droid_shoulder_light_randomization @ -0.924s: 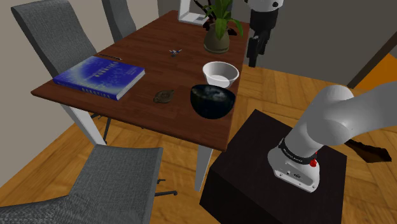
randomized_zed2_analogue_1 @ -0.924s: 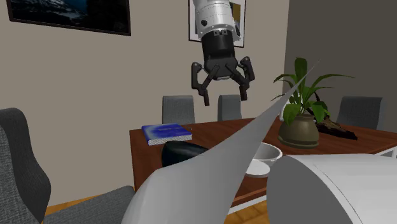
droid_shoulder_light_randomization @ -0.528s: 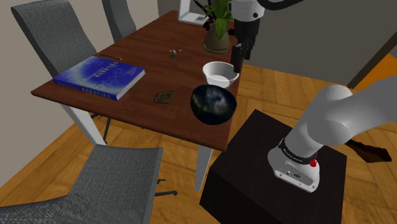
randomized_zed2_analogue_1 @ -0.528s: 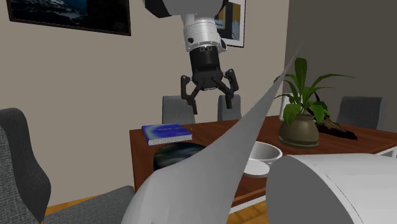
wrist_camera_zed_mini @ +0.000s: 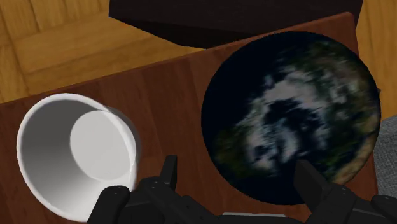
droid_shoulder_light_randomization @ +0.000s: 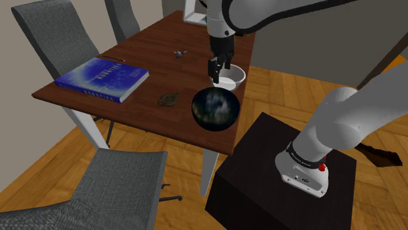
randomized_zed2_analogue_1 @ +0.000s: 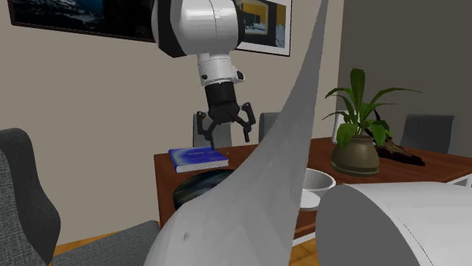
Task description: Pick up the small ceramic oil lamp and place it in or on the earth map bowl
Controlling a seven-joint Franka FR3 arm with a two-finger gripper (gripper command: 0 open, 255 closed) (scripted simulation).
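The small brown oil lamp [droid_shoulder_light_randomization: 169,98] lies on the dark wooden table [droid_shoulder_light_randomization: 140,108], between the blue book and the earth map bowl [droid_shoulder_light_randomization: 215,108]. That bowl is dark, with clouds and land printed inside [wrist_camera_zed_mini: 292,118], and stands near the table's edge by the stand. My black gripper [droid_shoulder_light_randomization: 216,68] hangs open above the table, over the gap between the earth map bowl and a white bowl [droid_shoulder_light_randomization: 230,76], with nothing between its fingers [wrist_camera_zed_mini: 312,183]. From the second exterior view the gripper [randomized_zed2_analogue_1: 225,137] points down behind the earth map bowl [randomized_zed2_analogue_1: 198,189].
A blue book [droid_shoulder_light_randomization: 101,78] lies at the shoulder view's left end of the table, a small metal item [droid_shoulder_light_randomization: 179,53] further back. Grey chairs [droid_shoulder_light_randomization: 121,189] stand around. A potted plant [randomized_zed2_analogue_1: 363,132] stands beyond the white bowl [randomized_zed2_analogue_1: 318,187]. The black stand [droid_shoulder_light_randomization: 281,176] is beside the table.
My gripper came down and toward the shoulder view's left, from beyond the table's edge near the plant to over the two bowls. The earth map bowl now shows more of its inside.
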